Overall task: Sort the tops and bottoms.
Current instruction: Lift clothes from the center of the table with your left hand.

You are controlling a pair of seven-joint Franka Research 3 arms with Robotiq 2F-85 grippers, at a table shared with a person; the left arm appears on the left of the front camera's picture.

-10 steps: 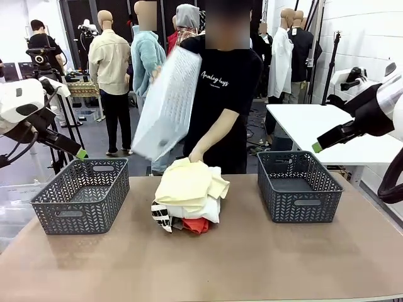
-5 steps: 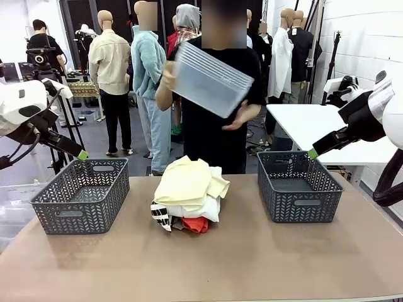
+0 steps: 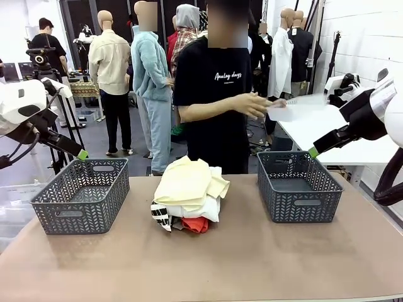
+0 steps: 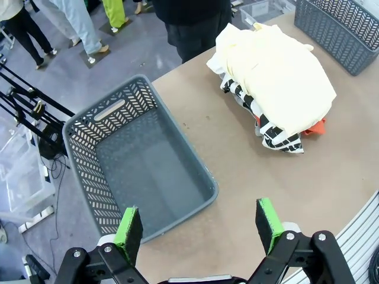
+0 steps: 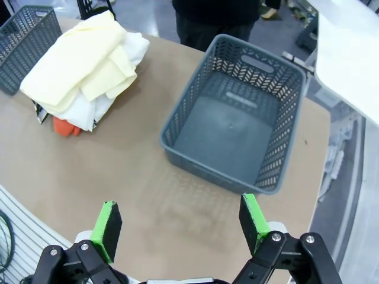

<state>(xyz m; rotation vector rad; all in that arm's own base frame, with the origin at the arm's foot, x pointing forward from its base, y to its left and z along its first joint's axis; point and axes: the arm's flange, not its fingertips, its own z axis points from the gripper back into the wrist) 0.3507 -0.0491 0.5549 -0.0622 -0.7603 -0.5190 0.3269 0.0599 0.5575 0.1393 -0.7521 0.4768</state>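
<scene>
A heap of garments lies mid-table: a pale yellow one (image 3: 184,183) on top, a white one (image 3: 203,210) under it, a black-and-white patterned one (image 3: 161,216) and an orange-red one (image 3: 196,224) at the bottom. In the left wrist view the pale yellow garment (image 4: 281,74) covers the patterned one (image 4: 278,135). The yellow garment (image 5: 83,62) also lies at the upper left of the right wrist view. My left gripper (image 4: 199,225) hangs open above the left basket (image 4: 137,161). My right gripper (image 5: 180,222) hangs open above the table, near the right basket (image 5: 237,124). Both hold nothing.
Two empty grey baskets stand on the brown table, the left one (image 3: 82,195) and the right one (image 3: 298,186). A person in a black T-shirt (image 3: 217,100) stands behind the heap, a hand stretched toward a white side table (image 3: 327,126).
The person has swung a clear plastic bin away to the right, and now holds it out over the white side table. The heap and both arms stay almost still.
</scene>
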